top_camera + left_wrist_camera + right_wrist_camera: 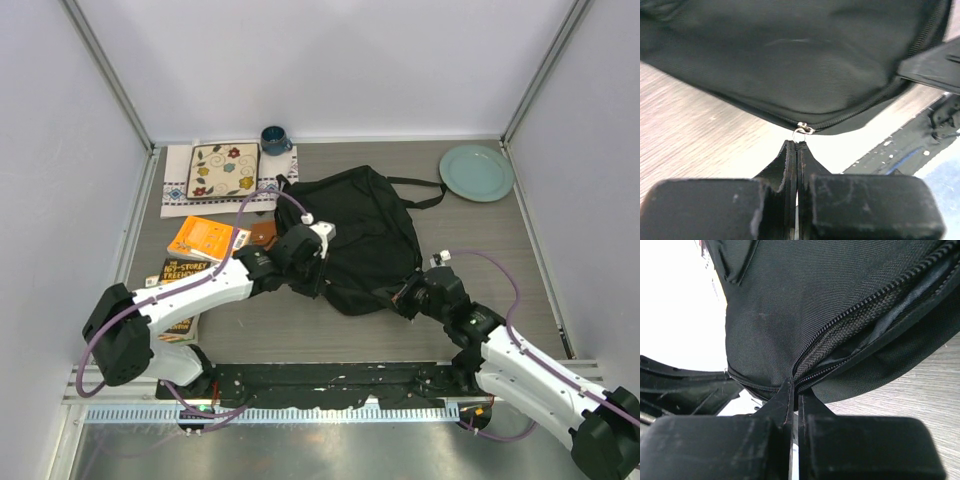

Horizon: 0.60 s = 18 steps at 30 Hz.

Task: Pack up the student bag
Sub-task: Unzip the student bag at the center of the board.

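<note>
The student bag (360,235), a large black fabric backpack, lies in the middle of the table with its straps trailing to the far right. My left gripper (320,284) is at the bag's near left edge. In the left wrist view the gripper (797,145) is shut on the small metal zipper pull ring (803,131) of the closed zipper. My right gripper (402,297) is at the bag's near right edge. In the right wrist view it (796,385) is shut on the bag's fabric beside a partly open zipper (850,325).
An orange book (205,238), a dark book (180,290) and a brown wallet (262,233) lie left of the bag. A flowered square plate (223,170) on a white cloth and a blue mug (274,140) stand at the back left. A green plate (476,172) lies back right.
</note>
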Each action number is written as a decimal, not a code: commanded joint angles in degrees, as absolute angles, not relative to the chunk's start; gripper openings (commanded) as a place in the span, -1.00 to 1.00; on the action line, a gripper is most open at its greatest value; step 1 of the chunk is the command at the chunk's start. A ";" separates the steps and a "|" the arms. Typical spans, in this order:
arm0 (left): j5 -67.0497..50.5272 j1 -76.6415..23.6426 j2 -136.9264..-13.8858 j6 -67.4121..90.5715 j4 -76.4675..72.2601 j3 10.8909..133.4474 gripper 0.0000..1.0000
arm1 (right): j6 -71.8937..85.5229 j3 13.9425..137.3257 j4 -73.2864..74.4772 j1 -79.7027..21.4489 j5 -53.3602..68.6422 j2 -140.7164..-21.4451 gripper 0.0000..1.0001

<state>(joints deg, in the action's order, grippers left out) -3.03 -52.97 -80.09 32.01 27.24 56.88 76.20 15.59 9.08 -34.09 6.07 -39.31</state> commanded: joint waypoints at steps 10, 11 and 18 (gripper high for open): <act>8.43 -44.47 -76.81 29.00 34.01 51.42 -1.00 | 72.69 14.94 14.50 -33.84 1.32 -38.15 -0.99; 8.44 -44.39 -76.99 29.18 33.93 51.68 -1.00 | 72.69 14.77 14.24 -33.84 1.49 -38.14 -0.99; 9.75 -44.38 -78.40 29.09 33.65 54.93 -0.92 | 72.25 14.50 14.14 -33.84 1.77 -37.62 -0.99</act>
